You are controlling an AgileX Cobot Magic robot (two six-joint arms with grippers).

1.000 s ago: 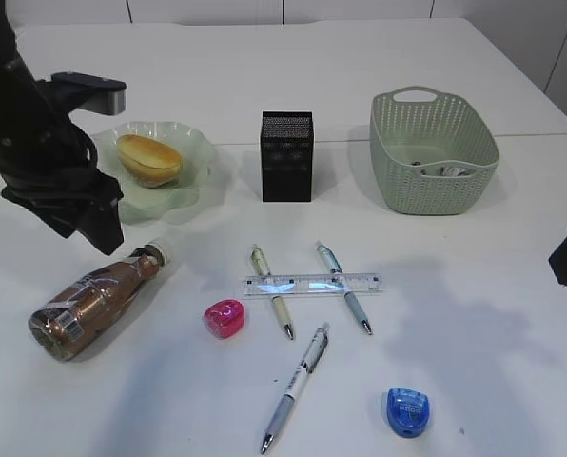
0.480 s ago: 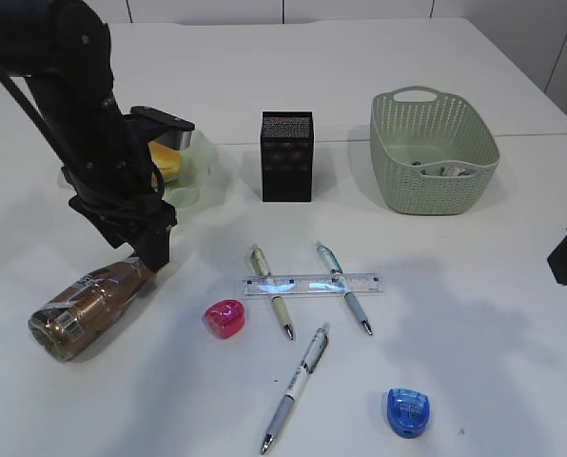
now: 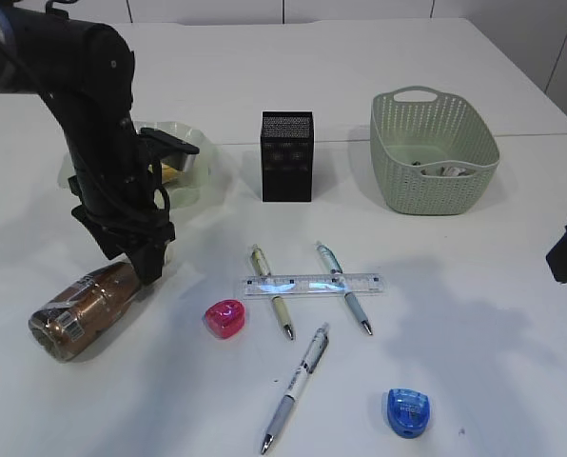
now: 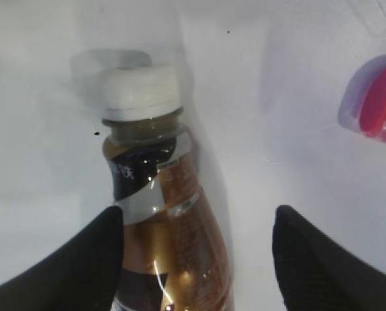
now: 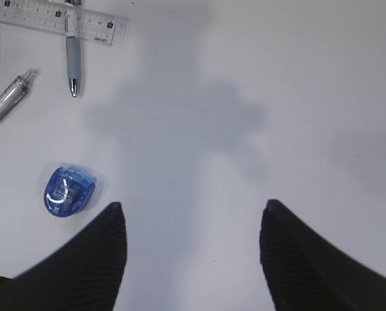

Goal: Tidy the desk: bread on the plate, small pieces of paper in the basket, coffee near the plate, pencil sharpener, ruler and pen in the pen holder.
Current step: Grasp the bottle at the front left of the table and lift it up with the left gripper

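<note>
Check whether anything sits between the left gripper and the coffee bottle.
Nothing visible does. The left gripper is open right over the lying coffee bottle, a finger on each side of its neck. The pink sharpener lies off to the side.

Left arm lowered over the coffee bottle, right arm idle, both jaws apart

The left gripper (image 4: 196,259) points down from a bent black arm, fingers (image 4: 89,259) spread wide. The right gripper (image 5: 190,256) hangs at the right edge, fingers likewise spread, holding nothing.

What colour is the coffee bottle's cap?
White; the coffee bottle's cap shows best in the left wrist view.
</note>
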